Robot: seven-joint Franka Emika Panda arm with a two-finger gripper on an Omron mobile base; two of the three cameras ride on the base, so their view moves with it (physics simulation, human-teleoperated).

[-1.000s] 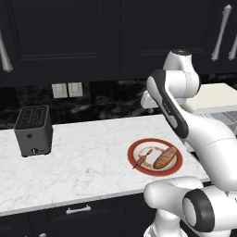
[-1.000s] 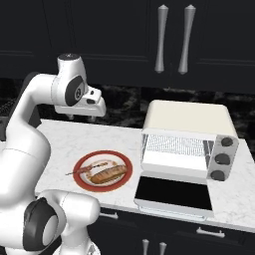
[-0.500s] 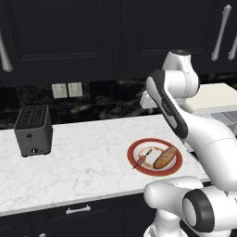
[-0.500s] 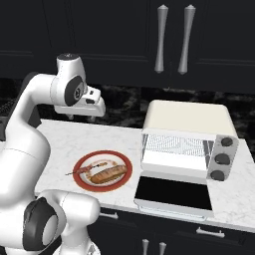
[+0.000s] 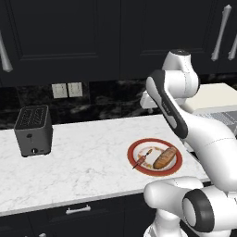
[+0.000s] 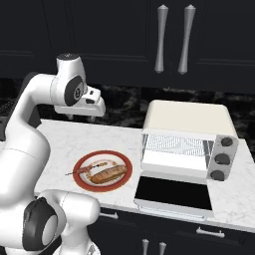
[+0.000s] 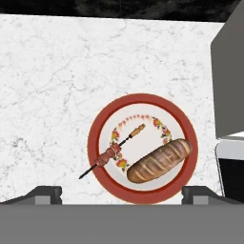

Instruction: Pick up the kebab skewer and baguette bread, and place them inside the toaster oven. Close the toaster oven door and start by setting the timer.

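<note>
On a red-rimmed plate [image 7: 143, 98] the kebab skewer [image 7: 112, 152] lies at the left and the baguette bread [image 7: 159, 161] at the right, side by side. Both also show in the base views: skewer [image 5: 142, 159] [image 6: 92, 169], baguette [image 5: 165, 158] [image 6: 108, 174]. My gripper [image 7: 123, 193] [image 6: 97, 110] [image 5: 147, 101] hangs well above the plate, open, with nothing between its wide-set fingertips [image 7: 45, 193]. The cream-white toaster oven [image 6: 187, 119] stands right of the plate. Its door [image 6: 172, 191] is folded down flat, baring the wire rack [image 6: 174, 146].
A dark grey slot toaster [image 5: 33, 129] stands far left on the white marble counter [image 5: 88, 162]. Three dark knobs [image 6: 221, 159] sit on the oven's right front. Black cabinets hang above, and a dark backsplash with outlets [image 5: 64, 90] runs behind.
</note>
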